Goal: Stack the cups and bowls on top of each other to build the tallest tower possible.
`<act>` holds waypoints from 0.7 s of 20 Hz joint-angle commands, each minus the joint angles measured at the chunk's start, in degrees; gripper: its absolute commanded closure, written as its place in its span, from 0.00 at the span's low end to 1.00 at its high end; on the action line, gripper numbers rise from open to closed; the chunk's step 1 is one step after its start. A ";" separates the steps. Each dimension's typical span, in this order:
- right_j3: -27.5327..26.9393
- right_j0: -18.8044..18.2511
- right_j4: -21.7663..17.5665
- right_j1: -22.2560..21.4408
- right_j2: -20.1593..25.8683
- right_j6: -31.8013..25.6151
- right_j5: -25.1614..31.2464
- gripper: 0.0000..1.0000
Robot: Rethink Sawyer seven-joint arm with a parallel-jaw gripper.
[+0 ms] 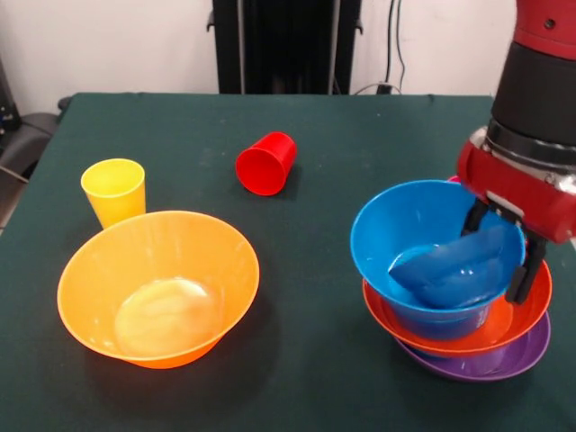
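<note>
The tower stands at the right: a purple bowl [490, 363] lowest, a red-orange bowl [513, 326] in it, and a large blue bowl [396, 238] on top. My gripper [497, 248] comes down from the upper right and is shut on a smaller blue bowl [450, 274], which it holds tilted inside the large blue one. A huge orange bowl [157, 286] stands at the front left. A yellow cup [113, 191] stands upright behind it. A red cup [266, 164] lies on its side mid-table. Something pink is mostly hidden behind the tower.
The green table [306, 360] has its far edge at the top. The robot's black pedestal [286, 45] stands behind that edge. A small pink sliver [454, 179] shows behind the tower; I cannot tell what it is.
</note>
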 commanded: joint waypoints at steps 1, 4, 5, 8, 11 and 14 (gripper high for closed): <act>17.94 2.07 -1.76 -12.67 5.93 4.46 3.57 0.00; 18.11 2.11 -3.52 -13.95 4.38 3.93 5.57 0.00; 18.31 2.12 -3.69 -14.13 4.50 3.78 4.95 0.00; 17.00 2.14 -4.99 -13.52 3.71 4.58 5.74 1.00; 16.52 2.47 -5.33 -13.15 3.25 5.38 5.86 1.00; 15.94 2.50 -5.54 -12.76 2.90 6.79 5.09 1.00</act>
